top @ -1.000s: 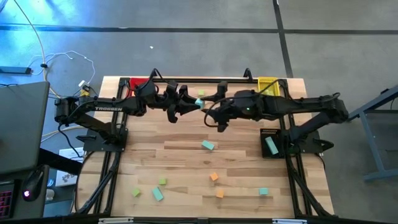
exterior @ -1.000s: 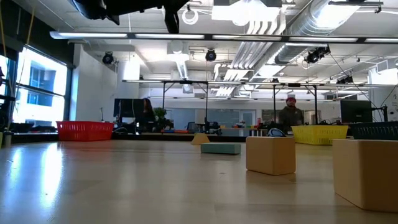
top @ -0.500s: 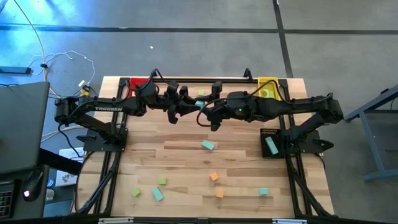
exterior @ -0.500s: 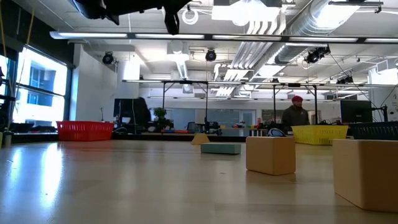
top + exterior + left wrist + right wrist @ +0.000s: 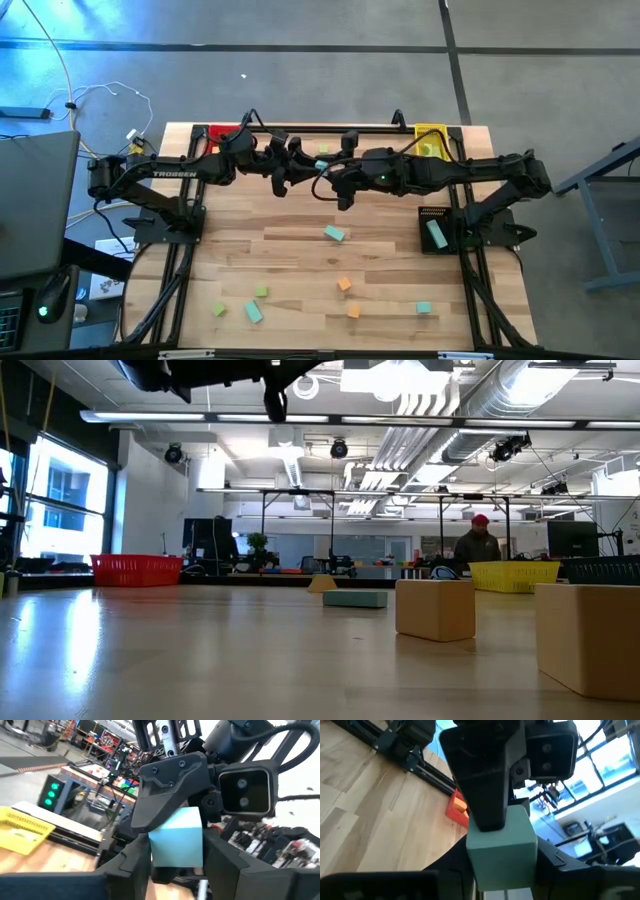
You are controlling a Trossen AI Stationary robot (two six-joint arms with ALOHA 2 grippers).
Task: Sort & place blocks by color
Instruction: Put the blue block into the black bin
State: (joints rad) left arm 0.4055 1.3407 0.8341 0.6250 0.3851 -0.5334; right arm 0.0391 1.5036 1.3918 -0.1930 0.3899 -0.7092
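Observation:
A teal block (image 5: 320,165) hangs in the air over the far middle of the table, between my two grippers. My left gripper (image 5: 308,168) reaches it from the table's left and my right gripper (image 5: 330,174) from the right; each is shut on it. In the left wrist view the block (image 5: 176,837) fills the gap of my left gripper (image 5: 175,867). In the right wrist view the block (image 5: 502,845) fills the gap of my right gripper (image 5: 502,870). Several loose orange, green and teal blocks, such as a teal one (image 5: 334,234), lie flat on the table. My left gripper pinches the teal block by two opposite side faces (image 5: 155,845) between its two fingers, coming level from the table's left. The block is lifted clear of the table. My right gripper has the same block between its two fingers on the other pair of side faces (image 5: 475,850), coming level from the table's right, crosswise to the left fingers. One left finger (image 5: 485,780) lies over the block's face toward my right wrist camera.
A red tray (image 5: 222,133) sits at the far left corner and a yellow tray (image 5: 430,135) at the far right. Orange blocks (image 5: 344,284), green blocks (image 5: 261,291) and teal blocks (image 5: 423,308) lie scattered near the near edge. Another teal block (image 5: 435,233) rests in the black tray beside the right arm's base.
My right gripper has moved toward the table's left and slightly toward the far edge, up to the teal block held by my left gripper. The left gripper and the block have stayed where they were.

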